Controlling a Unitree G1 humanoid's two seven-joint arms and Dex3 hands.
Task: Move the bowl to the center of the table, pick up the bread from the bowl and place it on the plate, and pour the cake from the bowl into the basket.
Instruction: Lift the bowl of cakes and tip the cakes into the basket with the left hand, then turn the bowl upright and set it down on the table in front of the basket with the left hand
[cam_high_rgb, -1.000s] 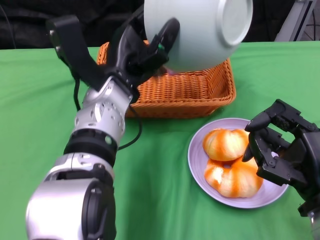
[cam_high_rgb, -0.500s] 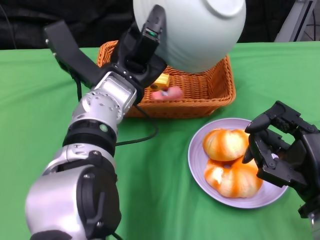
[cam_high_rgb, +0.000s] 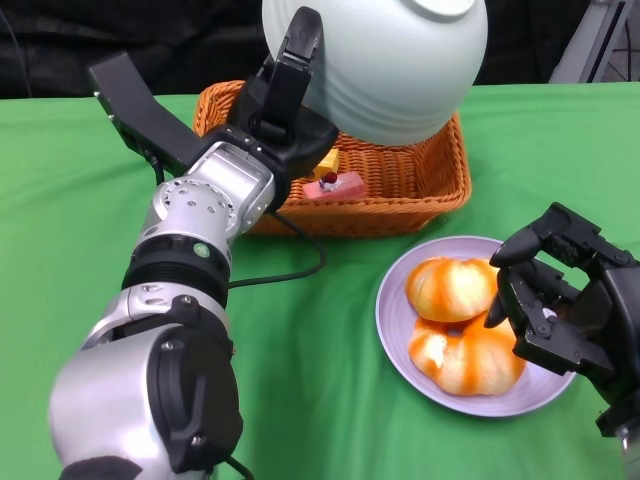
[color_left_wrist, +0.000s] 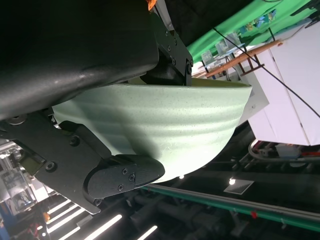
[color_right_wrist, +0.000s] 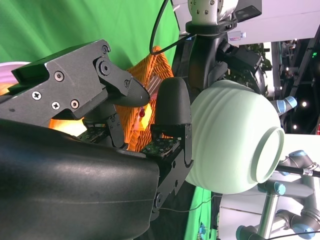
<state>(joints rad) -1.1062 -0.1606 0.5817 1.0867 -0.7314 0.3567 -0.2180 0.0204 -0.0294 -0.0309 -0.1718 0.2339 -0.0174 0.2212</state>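
Bowl (cam_high_rgb: 385, 65) upended above the wicker basket (cam_high_rgb: 400, 185), foot ring up and far, mouth tipped down toward the basket's inside. Clamped at the rim by the left hand (cam_high_rgb: 285, 105), fingers (cam_high_rgb: 300, 45) pressed on the ribbed outer wall, thumb side hidden behind. Cake (cam_high_rgb: 335, 183) lying in the basket's near-middle part, beside a yellow piece (cam_high_rgb: 325, 160), directly below the bowl's left edge. Pour judged done; bowl's contents not visible. Next likely: righting the bowl and lowering it to the green worktop (cam_high_rgb: 60, 220), left of the basket. Bread (cam_high_rgb: 460, 325) resting on the lilac plate (cam_high_rgb: 390, 330), near right. Right hand (cam_high_rgb: 565, 305) hovering at the plate's right edge, fingers apart and loosely curled, holding nothing.
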